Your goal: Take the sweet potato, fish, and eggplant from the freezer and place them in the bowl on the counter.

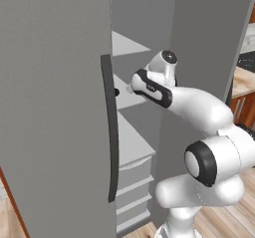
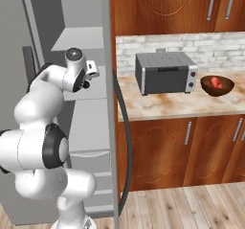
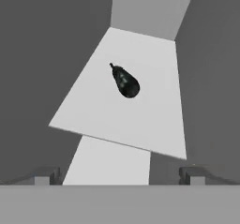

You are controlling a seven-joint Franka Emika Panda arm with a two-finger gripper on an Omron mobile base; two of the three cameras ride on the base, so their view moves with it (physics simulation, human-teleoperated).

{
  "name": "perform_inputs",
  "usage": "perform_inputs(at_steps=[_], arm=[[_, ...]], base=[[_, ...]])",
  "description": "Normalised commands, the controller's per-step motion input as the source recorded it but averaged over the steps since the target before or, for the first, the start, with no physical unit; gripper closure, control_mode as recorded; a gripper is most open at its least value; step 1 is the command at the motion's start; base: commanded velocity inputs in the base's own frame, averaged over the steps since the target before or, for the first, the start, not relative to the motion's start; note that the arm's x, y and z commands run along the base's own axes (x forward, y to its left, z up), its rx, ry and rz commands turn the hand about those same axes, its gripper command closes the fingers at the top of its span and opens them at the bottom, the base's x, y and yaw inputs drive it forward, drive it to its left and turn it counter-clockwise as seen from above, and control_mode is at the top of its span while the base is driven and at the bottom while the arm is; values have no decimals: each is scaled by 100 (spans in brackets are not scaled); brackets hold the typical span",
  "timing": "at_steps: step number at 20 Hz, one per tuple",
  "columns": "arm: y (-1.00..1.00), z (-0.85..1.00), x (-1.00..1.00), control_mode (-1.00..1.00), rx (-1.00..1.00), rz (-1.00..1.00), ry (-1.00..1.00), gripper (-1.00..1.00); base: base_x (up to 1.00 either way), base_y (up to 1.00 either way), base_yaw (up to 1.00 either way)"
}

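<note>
Claw [image 3: 120, 175] released, jaws wide, held in front of the open freezer [image 1: 55, 107]. Eggplant [image 3: 125, 82] alone on a white shelf [image 3: 150, 120] (stem pointing away). Bowl [image 2: 217, 85] on counter [image 2: 177, 106], right of toaster oven [image 2: 165, 73].

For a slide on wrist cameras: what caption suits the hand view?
Open end effector looks down at a dark, glossy, pear-shaped eggplant lying alone on a white freezer shelf.

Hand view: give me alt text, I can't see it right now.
A dark eggplant lies alone on a white freezer shelf, grey walls on both sides. The open tool points at it from short of the shelf, touching nothing.
</note>
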Motion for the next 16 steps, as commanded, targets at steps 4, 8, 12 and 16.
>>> perform_inputs(at_steps=[4,8,12,16], arm=[[54,-35,18,-100,-7,4,3,-100],[37,-2,59,-100,0,0,6,-100],[12,-17,61,-100,-3,0,1,-100],[4,-37,43,-100,-5,0,0,-100]], base=[[0,0,0],[0,0,0],[0,0,0],[0,0,0]])
